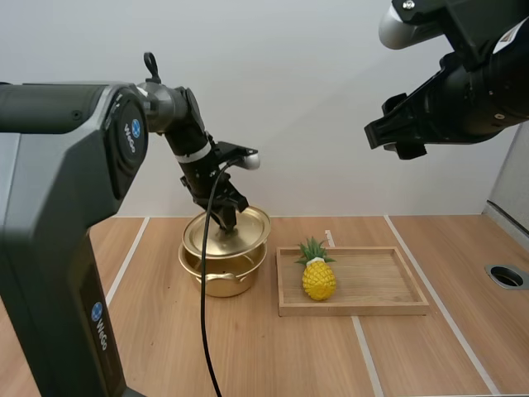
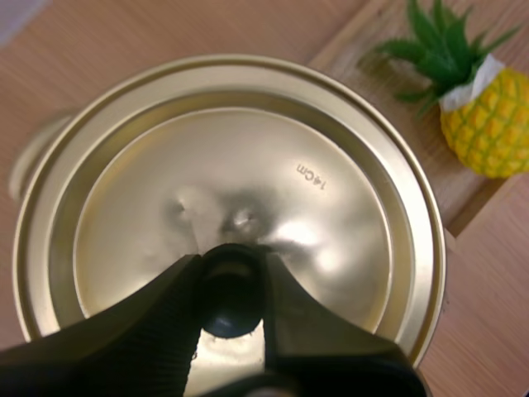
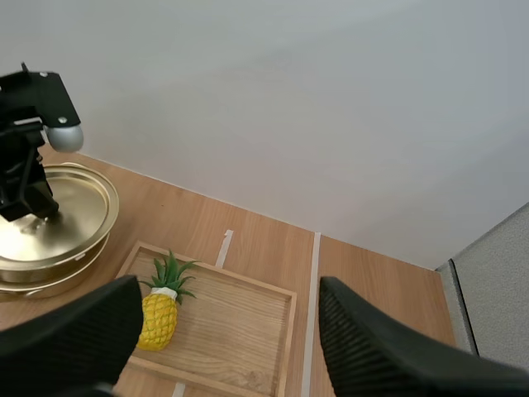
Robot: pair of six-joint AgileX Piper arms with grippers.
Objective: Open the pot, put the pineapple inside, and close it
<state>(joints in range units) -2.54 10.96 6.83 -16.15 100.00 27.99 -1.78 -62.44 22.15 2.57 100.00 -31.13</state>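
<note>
A gold pot (image 1: 221,277) stands on the table left of a wooden tray (image 1: 372,304). Its gold lid (image 1: 240,227) is held up slightly tilted above the rim. My left gripper (image 1: 225,222) is shut on the lid's black knob (image 2: 231,291), with a finger (image 2: 140,331) on either side of it above the lid (image 2: 248,182). A yellow pineapple (image 1: 318,275) with green leaves lies at the tray's left end, also beside the pot (image 2: 489,122). My right gripper (image 1: 398,136) hangs high above the tray, open (image 3: 230,285), with the pineapple (image 3: 160,314), tray (image 3: 248,331) and pot (image 3: 50,277) below it.
White tape lines (image 1: 430,289) cross the wooden table. A round hole (image 1: 506,276) sits in the table at the far right, near a grey partition (image 1: 512,182). Bare table lies in front of the pot and tray.
</note>
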